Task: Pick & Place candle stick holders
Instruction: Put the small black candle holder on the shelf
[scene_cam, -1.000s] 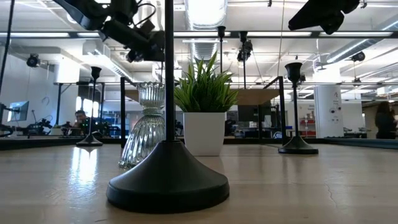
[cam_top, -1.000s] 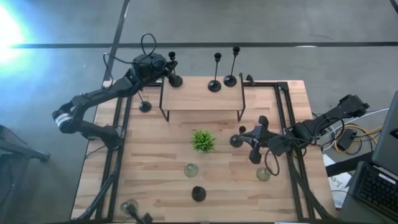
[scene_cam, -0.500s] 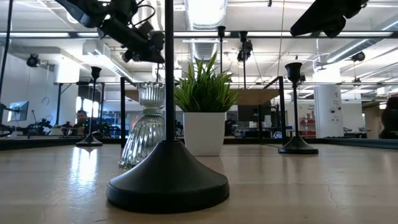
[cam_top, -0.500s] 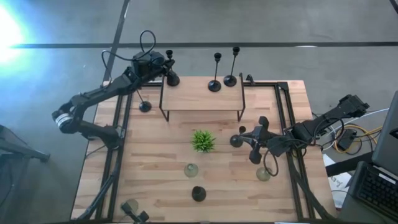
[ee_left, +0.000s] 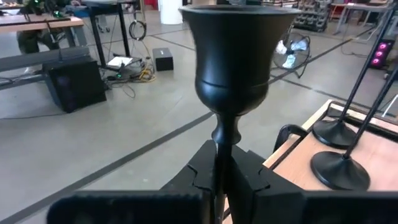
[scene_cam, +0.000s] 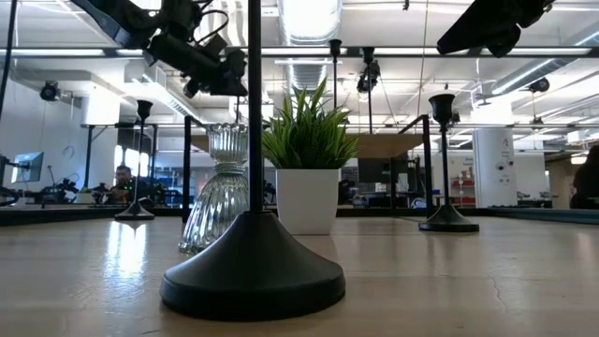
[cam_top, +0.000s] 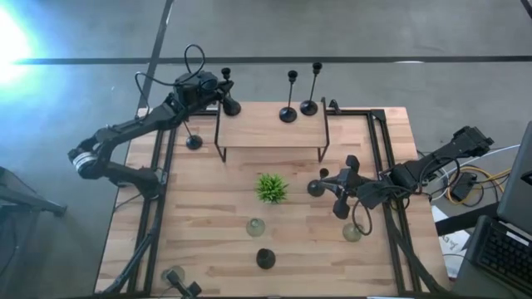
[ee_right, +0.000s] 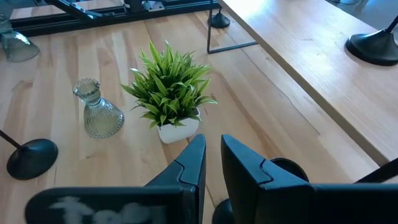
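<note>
**Left gripper clamped on a black candlestick at the far-left corner of the raised shelf**

The landmark was the raised wooden shelf on black metal legs, standing at the far middle of the pale wooden table.

The left gripper hung over the shelf's far-left corner, its fingers pinched narrowly onto the thin stem of a slim black metal candlestick holder with a cup top. In the high view that held holder sat right at the shelf's left far corner; whether its base touched the shelf could not be told.

Two more slim black candlestick holders stood on the shelf's far edge, one near the middle and one just to its right. Another black holder stood on the table just left of the shelf.

The small spiky green plant in a white pot stood in front of the shelf. The right gripper hovered in front of the shelf's right end, right of the plant, its fingers nearly together and holding nothing visible; one black holder stood close under it.

Nearer the front edge, well apart from the shelf, stood a squat pale-greenish glass holder, a second glass one, a third at the front-left corner, and another black holder.
</note>
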Motion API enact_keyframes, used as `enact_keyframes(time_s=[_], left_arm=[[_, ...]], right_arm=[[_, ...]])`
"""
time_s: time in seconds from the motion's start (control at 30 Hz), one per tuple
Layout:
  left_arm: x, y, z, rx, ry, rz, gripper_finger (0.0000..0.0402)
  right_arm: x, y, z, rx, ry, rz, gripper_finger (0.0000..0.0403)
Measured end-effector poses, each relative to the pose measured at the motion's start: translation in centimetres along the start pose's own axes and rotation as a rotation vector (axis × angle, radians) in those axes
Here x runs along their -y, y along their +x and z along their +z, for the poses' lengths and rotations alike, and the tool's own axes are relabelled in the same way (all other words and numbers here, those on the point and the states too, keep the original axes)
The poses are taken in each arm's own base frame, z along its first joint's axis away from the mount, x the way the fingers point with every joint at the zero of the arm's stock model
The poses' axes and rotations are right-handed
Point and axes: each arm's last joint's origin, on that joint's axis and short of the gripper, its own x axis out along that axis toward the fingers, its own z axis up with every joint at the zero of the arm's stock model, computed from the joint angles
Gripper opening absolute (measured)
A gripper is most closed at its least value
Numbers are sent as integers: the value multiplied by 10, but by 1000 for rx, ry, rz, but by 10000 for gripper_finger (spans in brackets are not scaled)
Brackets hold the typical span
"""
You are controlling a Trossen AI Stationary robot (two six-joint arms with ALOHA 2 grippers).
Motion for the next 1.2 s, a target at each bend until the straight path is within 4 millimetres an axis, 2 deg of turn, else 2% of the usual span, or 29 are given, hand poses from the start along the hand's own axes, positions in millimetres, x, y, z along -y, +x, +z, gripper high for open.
enact_keyframes(time_s=[0.1,0.2,0.57,0.8,1.0,1.2], left_arm=[[1,1,-7,-46,-4,-23,56],[2,1,-5,-30,-5,-53,81],[2,-3,-2,-24,6,-52,126],[1,-11,0,-51,17,-42,195],[-1,-39,7,-107,59,0,243],[0,-84,12,-177,39,-52,247]], right_arm=[[0,0,0,0,0,1,43],[0,0,0,0,0,1,43],[0,0,0,0,-1,1,43],[0,0,0,0,-1,1,43],[0,0,0,0,-1,1,43],[0,0,0,0,-4,1,43]])
